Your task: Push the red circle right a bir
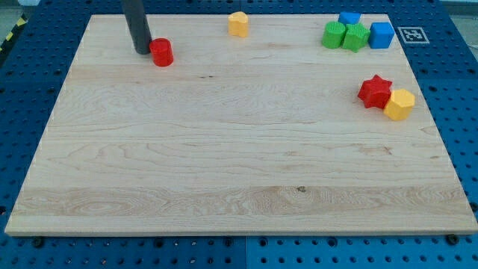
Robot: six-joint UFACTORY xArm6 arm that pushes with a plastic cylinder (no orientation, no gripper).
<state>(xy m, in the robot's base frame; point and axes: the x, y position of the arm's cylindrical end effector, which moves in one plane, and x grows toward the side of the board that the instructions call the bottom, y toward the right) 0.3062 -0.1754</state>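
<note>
The red circle [162,52] is a short red cylinder near the view's top left of the wooden board [224,164]. My tip [143,51] is the lower end of the dark rod. It stands right against the red circle's left side, touching or nearly touching it.
A yellow block [238,24] sits at the top middle. At the top right are two green blocks [334,34] [356,36] and two blue blocks [349,18] [382,34]. A red star [375,91] touches a yellow hexagon [399,104] at the right.
</note>
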